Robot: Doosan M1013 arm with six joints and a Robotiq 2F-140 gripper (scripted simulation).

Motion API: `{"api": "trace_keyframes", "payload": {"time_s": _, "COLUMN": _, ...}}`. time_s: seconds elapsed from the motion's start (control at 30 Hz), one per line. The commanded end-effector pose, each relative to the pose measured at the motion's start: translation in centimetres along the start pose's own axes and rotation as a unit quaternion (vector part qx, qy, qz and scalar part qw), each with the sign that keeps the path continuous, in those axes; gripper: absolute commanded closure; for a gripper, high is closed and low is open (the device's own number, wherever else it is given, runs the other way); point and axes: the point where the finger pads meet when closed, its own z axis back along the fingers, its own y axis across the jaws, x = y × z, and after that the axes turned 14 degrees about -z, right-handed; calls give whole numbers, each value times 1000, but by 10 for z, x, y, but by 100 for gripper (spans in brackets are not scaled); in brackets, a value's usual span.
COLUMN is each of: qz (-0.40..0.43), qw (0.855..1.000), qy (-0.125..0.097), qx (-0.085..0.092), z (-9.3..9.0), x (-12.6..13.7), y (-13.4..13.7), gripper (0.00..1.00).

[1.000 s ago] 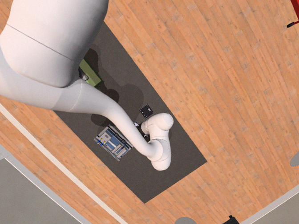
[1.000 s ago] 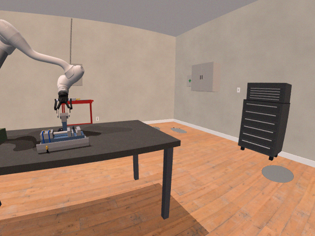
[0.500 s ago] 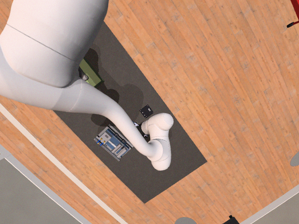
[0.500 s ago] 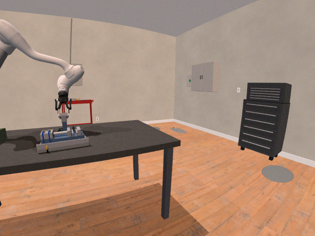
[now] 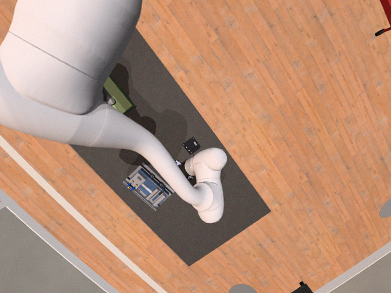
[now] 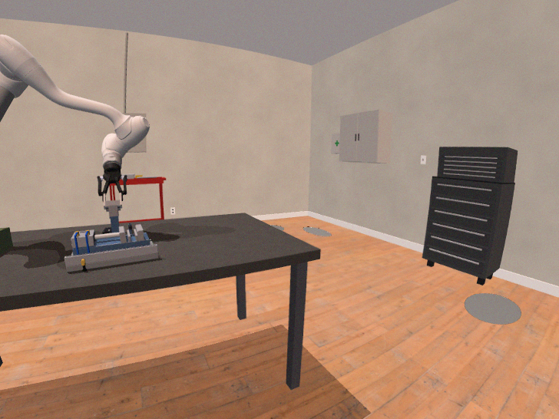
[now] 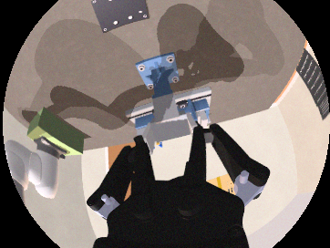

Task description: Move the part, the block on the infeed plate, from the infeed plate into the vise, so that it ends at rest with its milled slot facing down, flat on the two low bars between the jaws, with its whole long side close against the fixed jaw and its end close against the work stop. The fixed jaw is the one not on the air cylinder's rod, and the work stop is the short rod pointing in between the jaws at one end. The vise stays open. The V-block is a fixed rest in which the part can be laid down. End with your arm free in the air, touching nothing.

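My gripper [image 6: 111, 196] [image 7: 170, 124] slants down toward the vise and is shut on the part [image 6: 113, 204] [image 7: 164, 129], a light grey block, gripped at its top. The part sits right at the top of the blue V-block [image 6: 114, 222] [image 7: 159, 73], behind the vise; I cannot tell whether they touch. The vise [image 5: 149, 187] [image 6: 110, 241] [image 7: 195, 105] is grey and blue on a pale base, with its jaws open and nothing between them. The dark infeed plate [image 5: 191, 145] [image 7: 120, 7] lies bare beyond the V-block. In the overhead view the arm hides the gripper and the part.
A green box [image 5: 118, 95] [image 6: 4, 241] [image 7: 55, 131] stands at the left end of the dark table [image 5: 183, 233] [image 6: 203, 252]. A red bench [image 6: 149, 180] is by the back wall and a black tool cabinet [image 6: 471, 212] by the right wall.
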Motion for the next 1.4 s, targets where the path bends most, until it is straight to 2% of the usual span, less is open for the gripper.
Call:
{"api": "trace_keyframes", "payload": {"time_s": 0.0, "qz": -2, "qw": 1000, "qy": -1, "qx": 2, "z": 2, "x": -1, "y": 3, "gripper": 100}}
{"api": "trace_keyframes", "payload": {"time_s": 1.37, "qz": -2, "qw": 1000, "qy": -1, "qx": 2, "z": 5, "x": 3, "y": 1, "gripper": 100}}
